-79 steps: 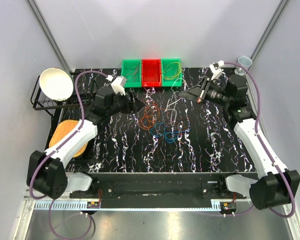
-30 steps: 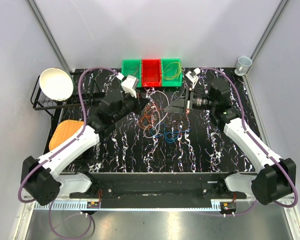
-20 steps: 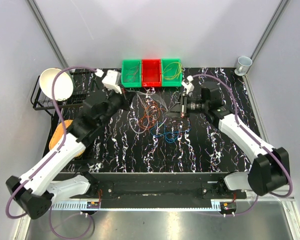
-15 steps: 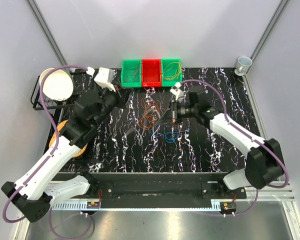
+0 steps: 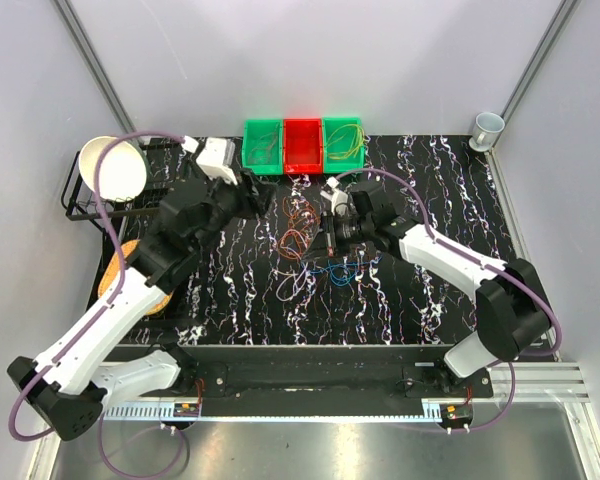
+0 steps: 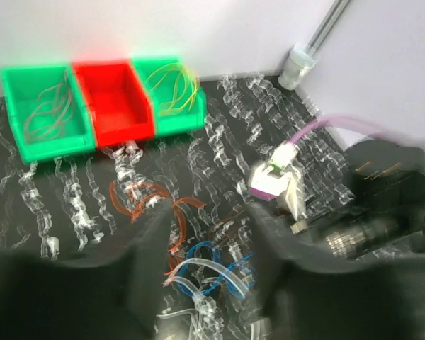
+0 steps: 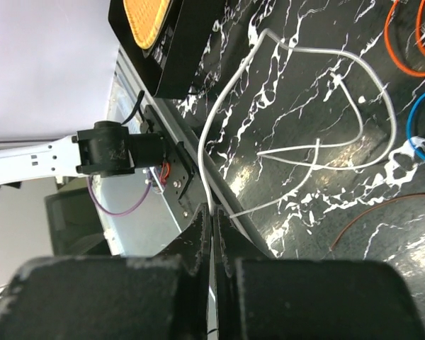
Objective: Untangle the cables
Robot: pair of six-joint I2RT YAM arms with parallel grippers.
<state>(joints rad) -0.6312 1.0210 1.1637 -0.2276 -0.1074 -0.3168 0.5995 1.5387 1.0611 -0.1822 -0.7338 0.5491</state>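
Observation:
The cables lie tangled mid-table: orange loops [image 5: 295, 225], blue loops [image 5: 340, 270] and a white cable [image 5: 298, 282] towards the front. My left gripper [image 5: 262, 200] hovers left of the tangle, open. In the blurred left wrist view, the left gripper [image 6: 209, 237] shows orange [image 6: 138, 202], blue [image 6: 205, 255] and white [image 6: 198, 273] strands lying below its spread fingers, none gripped. My right gripper [image 5: 326, 240] sits over the tangle's right side. In its wrist view the right gripper [image 7: 212, 212] is shut on the white cable [image 7: 297, 152], which loops out across the table.
Three bins stand at the back: green [image 5: 263, 147] with pale wires, red [image 5: 302, 145], and green [image 5: 343, 143] with yellow-green wires. A white bowl [image 5: 112, 168] on a black rack and a cork mat [image 5: 130, 270] are at the left. A cup [image 5: 488, 127] is back right.
The left gripper has opened and the white cable it had lifted now lies on the table. The right arm has swung left and lower over the tangle, still pinching the white cable.

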